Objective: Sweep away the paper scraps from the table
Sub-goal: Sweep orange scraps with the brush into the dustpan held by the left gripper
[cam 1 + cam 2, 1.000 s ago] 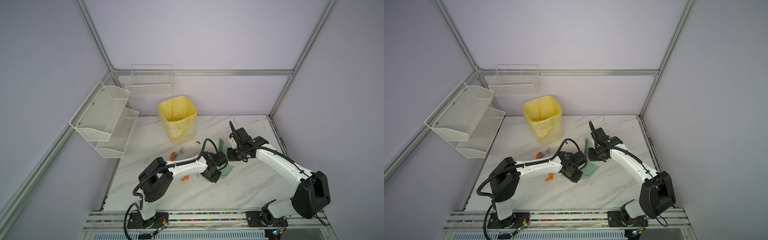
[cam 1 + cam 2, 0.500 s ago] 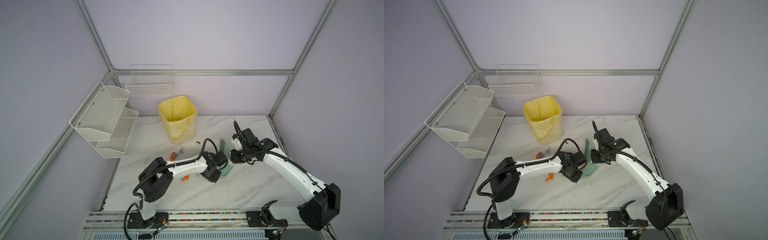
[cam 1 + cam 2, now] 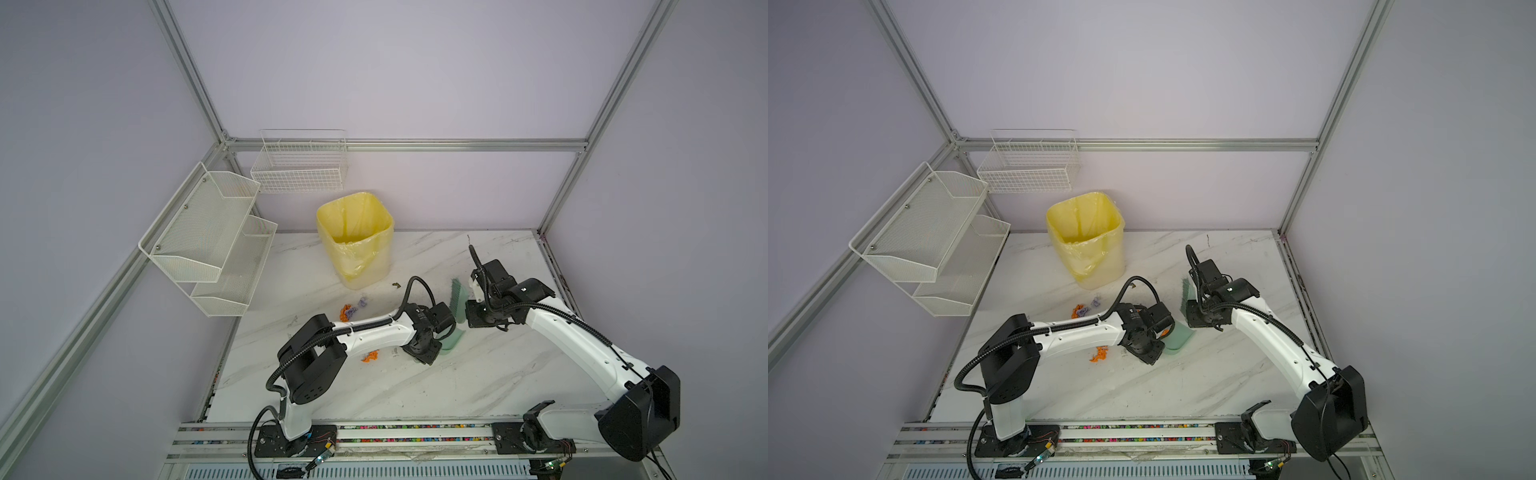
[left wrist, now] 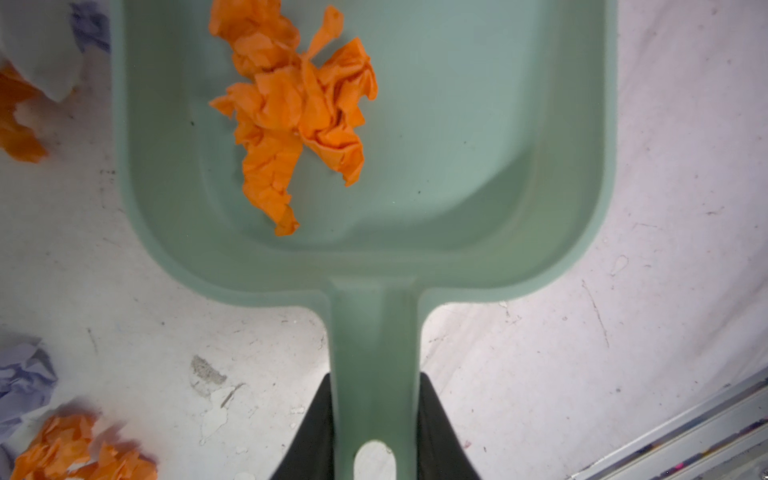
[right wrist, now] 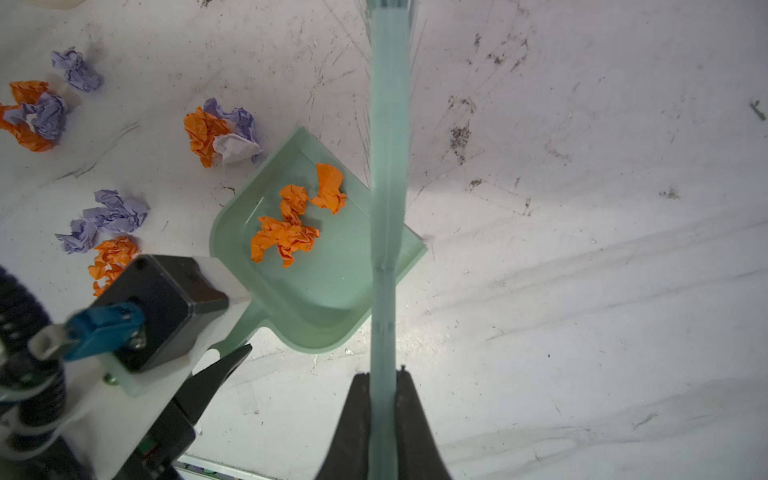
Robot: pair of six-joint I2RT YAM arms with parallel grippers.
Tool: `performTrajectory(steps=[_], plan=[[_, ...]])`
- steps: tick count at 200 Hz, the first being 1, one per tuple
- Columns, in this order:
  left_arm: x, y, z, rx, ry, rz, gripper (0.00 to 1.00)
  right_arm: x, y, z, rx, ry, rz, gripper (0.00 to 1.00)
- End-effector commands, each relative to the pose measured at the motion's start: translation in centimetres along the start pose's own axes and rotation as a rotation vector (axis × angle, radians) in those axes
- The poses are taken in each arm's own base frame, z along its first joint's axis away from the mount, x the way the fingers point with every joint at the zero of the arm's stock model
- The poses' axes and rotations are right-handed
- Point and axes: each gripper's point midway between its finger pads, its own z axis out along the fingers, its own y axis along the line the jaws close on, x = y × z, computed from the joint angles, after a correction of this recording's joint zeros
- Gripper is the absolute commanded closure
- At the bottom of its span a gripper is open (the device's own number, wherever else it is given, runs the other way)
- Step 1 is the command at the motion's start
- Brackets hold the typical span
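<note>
On the white marble table (image 3: 478, 386), a loose orange wad (image 3: 369, 356) lies nearest, left of the left gripper (image 4: 375, 376). That gripper is clamped on the handle of a green dustpan (image 4: 457, 145). A few orange paper scraps (image 4: 291, 104) already lie in the pan. Just to its right, the right gripper (image 5: 383, 374) is clenched on a green brush (image 5: 388, 166), held close beside the pan. Farther left, a cluster of orange and lilac wads (image 3: 348, 311) waits unswept. Beyond it stands a yellow-lined bin (image 3: 355, 241). The job looks barely begun, with most scraps still on the table. Compared with a second earlier, the right arm and brush have shifted slightly right and nearer. The dustpan and loose scraps have not moved.
</note>
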Motion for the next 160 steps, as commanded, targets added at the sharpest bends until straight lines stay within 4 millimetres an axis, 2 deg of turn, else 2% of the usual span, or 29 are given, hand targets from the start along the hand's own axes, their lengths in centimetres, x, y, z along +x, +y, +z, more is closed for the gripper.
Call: performTrajectory(steps=[1,24,68,73,99,120,136,139,160], plan=[[-1.8,0.0,-0.6,-0.004,-0.051,-0.004,0.89,0.0,0.0,0.5,0.003,0.001,-0.005,1.0],[-1.8,0.5,-0.3,-0.034,-0.058,-0.004,0.89,-0.2,0.5,0.8,-0.022,0.002,-0.006,1.0],[-1.8,0.1,0.2,-0.015,-0.047,-0.009,0.89,-0.7,1.3,1.3,-0.031,-0.006,-0.003,1.0],[-1.8,0.1,0.2,-0.014,-0.048,-0.009,0.89,-0.7,1.4,1.9,-0.025,0.012,-0.003,1.0],[-2.0,0.1,0.1,-0.014,-0.054,-0.014,0.89,-0.9,3.2,1.8,-0.082,-0.001,-0.015,1.0],[-2.0,0.2,0.1,-0.021,-0.056,-0.017,0.89,-0.1,4.2,1.9,-0.116,0.023,-0.036,1.0],[-2.2,0.2,0.2,-0.025,-0.059,-0.016,0.9,1.6,5.5,2.0,-0.213,0.08,-0.058,1.0],[-2.2,0.2,0.2,-0.026,-0.058,-0.017,0.9,1.7,5.7,1.3,-0.233,0.068,-0.063,1.0],[-2.2,0.4,0.3,-0.036,-0.06,-0.019,0.9,2.8,5.5,0.1,-0.256,0.059,-0.053,1.0]])
